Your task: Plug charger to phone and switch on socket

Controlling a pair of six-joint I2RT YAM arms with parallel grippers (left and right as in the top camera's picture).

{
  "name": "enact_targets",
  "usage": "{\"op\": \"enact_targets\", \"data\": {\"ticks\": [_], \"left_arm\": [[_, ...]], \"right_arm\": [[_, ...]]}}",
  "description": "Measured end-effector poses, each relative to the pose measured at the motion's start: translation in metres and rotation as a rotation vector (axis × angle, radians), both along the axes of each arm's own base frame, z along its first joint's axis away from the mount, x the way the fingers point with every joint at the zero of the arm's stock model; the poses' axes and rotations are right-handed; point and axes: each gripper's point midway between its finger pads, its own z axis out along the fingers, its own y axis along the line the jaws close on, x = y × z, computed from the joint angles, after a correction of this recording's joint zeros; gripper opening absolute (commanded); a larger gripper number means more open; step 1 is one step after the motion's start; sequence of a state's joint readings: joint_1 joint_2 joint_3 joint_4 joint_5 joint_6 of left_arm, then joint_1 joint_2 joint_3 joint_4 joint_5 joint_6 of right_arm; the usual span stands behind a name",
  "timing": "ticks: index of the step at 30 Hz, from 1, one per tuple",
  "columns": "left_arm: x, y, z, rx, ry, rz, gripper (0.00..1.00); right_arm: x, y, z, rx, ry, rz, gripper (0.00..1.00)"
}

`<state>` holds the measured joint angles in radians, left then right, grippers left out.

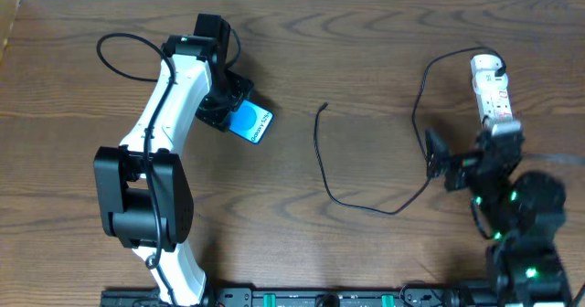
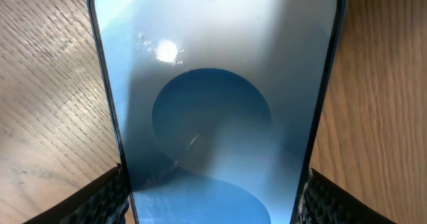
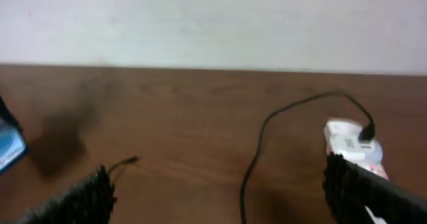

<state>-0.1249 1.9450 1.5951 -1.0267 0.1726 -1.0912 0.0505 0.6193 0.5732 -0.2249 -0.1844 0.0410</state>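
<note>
Lowest in the overhead frame, at the right, the right gripper (image 3: 220, 201) hangs released. Its textured black fingers (image 3: 80, 201) are spread wide with nothing between them, near the slack of the long thin black charger cable (image 1: 331, 184). That cable loops across the middle of the frame. Its small plug tip (image 1: 324, 107) lies free on the wood, well apart from the phone, while the other end runs up to the white elongated power strip (image 1: 491, 92) at the upper right.

Further up, at the upper left, the left gripper (image 1: 228, 108) is clenched on the small rectangular phone with the bright blue screen (image 1: 252, 122). The left wrist view shows a pad against each long edge.

The step in hand looks like steadying the phone for plugging, since the charger is not yet in it. The next move probably falls to the free gripper: reach the plug tip, pinch the cable just behind it, and line it up with the phone's port, which no view shows. Whether the strip's switch is on cannot be told.

Everything rests on a dark brown wood-grain table (image 1: 366, 33), and a plain pale wall (image 3: 213, 24) rises behind its far edge.
</note>
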Motion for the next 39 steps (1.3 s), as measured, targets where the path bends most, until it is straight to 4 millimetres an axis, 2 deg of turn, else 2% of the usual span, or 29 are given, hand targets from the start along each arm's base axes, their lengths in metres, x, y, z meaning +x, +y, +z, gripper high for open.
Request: {"op": "enact_targets", "data": {"ticks": [4,9,12,14,19,22,25,28,36,37,39], "left_arm": [[0.001,-0.004,0.001,-0.025,-0.004,-0.003,0.61],[0.006,-0.015,0.003,-0.086,-0.022,-0.01,0.61],[0.007,-0.022,0.005,-0.128,-0.027,-0.007,0.61],[0.008,-0.026,0.006,-0.151,-0.024,0.002,0.61],[0.008,-0.034,0.01,-0.203,-0.017,0.036,0.61],[0.008,-0.038,0.013,-0.232,-0.012,0.053,0.61],[0.008,-0.041,0.015,-0.255,-0.01,0.059,0.61],[0.007,-0.043,0.016,-0.264,-0.008,0.068,0.61],[0.008,-0.038,0.015,-0.236,-0.014,0.075,0.63],[0.009,-0.036,0.014,-0.222,-0.017,0.076,0.66],[0.01,-0.03,0.013,-0.184,-0.026,0.072,0.8]], "right_arm": [[0.017,0.012,0.021,0.018,0.094,0.066,0.99],[0.04,0.047,0.032,0.122,0.205,0.246,0.99],[0.054,0.069,0.02,0.224,0.311,0.338,0.99],[0.061,0.089,0.001,0.279,0.398,0.397,0.99],[0.061,0.148,-0.04,0.323,0.547,0.529,0.99],[0.057,0.187,-0.047,0.327,0.549,0.62,0.99],[0.051,0.212,-0.045,0.329,0.534,0.684,0.99],[0.045,0.222,-0.046,0.326,0.542,0.707,0.99],[0.045,0.221,-0.048,0.325,0.552,0.694,0.99],[0.046,0.22,-0.049,0.322,0.551,0.684,0.99],[0.049,0.218,-0.051,0.316,0.551,0.666,0.99]]}}
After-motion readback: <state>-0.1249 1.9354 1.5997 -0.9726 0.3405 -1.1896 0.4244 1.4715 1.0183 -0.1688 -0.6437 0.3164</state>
